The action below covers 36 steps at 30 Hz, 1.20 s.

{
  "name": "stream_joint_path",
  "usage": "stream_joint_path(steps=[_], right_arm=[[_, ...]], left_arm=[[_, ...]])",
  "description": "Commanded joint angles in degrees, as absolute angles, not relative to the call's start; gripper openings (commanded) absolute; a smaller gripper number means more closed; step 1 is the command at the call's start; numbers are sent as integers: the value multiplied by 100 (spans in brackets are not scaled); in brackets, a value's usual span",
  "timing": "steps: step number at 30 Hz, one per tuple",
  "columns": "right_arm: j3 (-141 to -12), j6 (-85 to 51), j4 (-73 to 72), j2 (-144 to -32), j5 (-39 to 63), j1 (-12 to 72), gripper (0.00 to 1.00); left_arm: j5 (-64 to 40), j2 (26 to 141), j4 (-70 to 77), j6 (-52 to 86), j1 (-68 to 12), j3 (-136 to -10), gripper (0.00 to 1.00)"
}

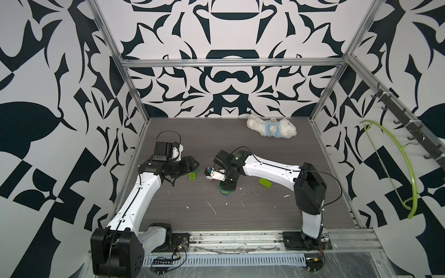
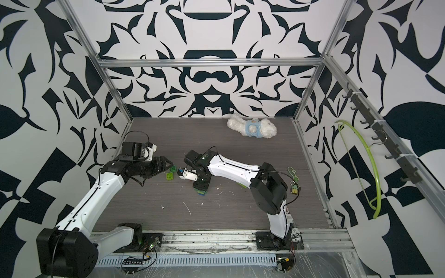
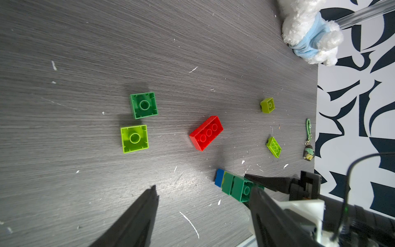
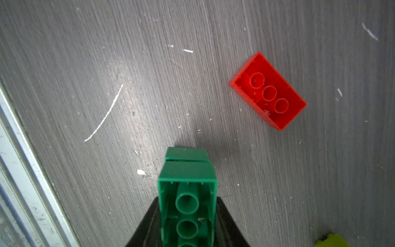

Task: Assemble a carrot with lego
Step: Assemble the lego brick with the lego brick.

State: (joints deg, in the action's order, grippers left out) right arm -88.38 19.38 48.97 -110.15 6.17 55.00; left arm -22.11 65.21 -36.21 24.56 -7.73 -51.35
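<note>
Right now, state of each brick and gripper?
Blue, lime and dark green brick stack: gripped.
Red oblong plastic brick: loose, upside down.
Dark green square brick: loose, upside down.
Lime square brick beside it: loose, upside down.
Lime oblong brick: loose.
Small lime brick: loose.
Left gripper: open, empty.
Right gripper: shut on the stack.

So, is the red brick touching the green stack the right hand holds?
Apart. The right wrist view shows a plain stretch of bare table between the red brick and the end of the green stack; the left wrist view shows that gap too.
</note>
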Motion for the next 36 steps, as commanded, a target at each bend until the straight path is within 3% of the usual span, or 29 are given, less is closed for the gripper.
stream_joint_path(steps=[1, 21, 36], right_arm=[[-8776, 1617, 4875, -10692, 633, 5547, 22], [-8660, 437, 4692, -10635, 237, 5687, 22], [-8634, 418, 4586, -10781, 259, 5695, 22]], left_arm=[[-2324, 6442, -3594, 2415, -747, -5064, 75], [-2363, 6442, -3585, 2425, -739, -5050, 75], [-2371, 6431, -3582, 2425, -747, -5045, 75]])
